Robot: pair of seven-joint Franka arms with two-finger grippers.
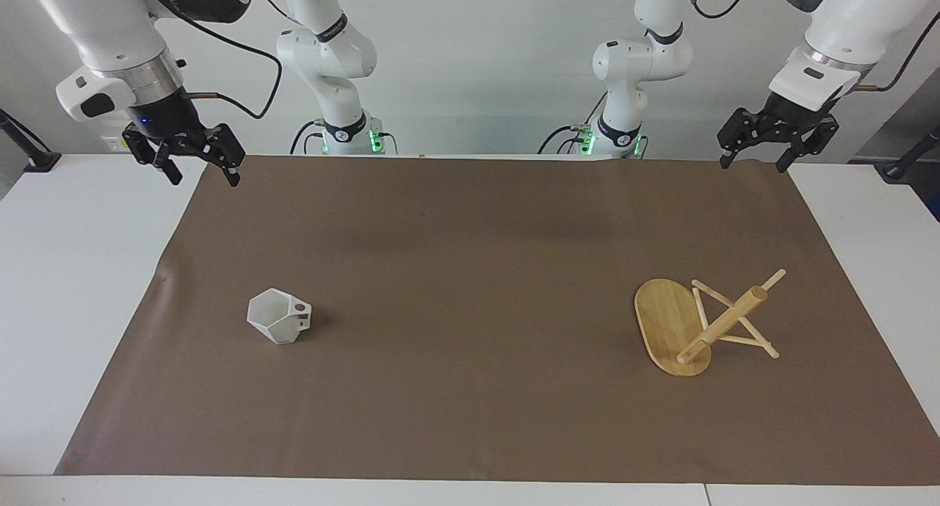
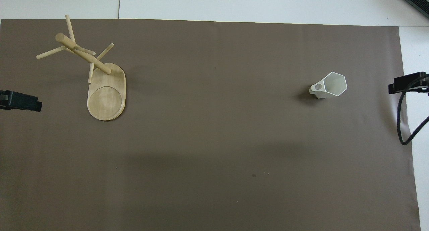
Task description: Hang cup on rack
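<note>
The white faceted cup (image 1: 277, 316) stands upright on the brown mat toward the right arm's end, its handle turned toward the table's middle; it also shows in the overhead view (image 2: 330, 85). The bamboo rack (image 1: 698, 322) stands on its oval base toward the left arm's end, its pole and pegs bare; it also shows in the overhead view (image 2: 100, 80). My right gripper (image 1: 198, 170) hangs open and empty over one side of the mat. My left gripper (image 1: 755, 161) hangs open and empty over the mat's other side. Both are well away from the cup and the rack.
The brown mat (image 1: 470, 271) covers most of the white table (image 1: 73, 271). A black cable (image 2: 402, 123) hangs from the right arm over the mat's edge. Two further arm bases (image 1: 345, 135) stand at the robots' edge of the table.
</note>
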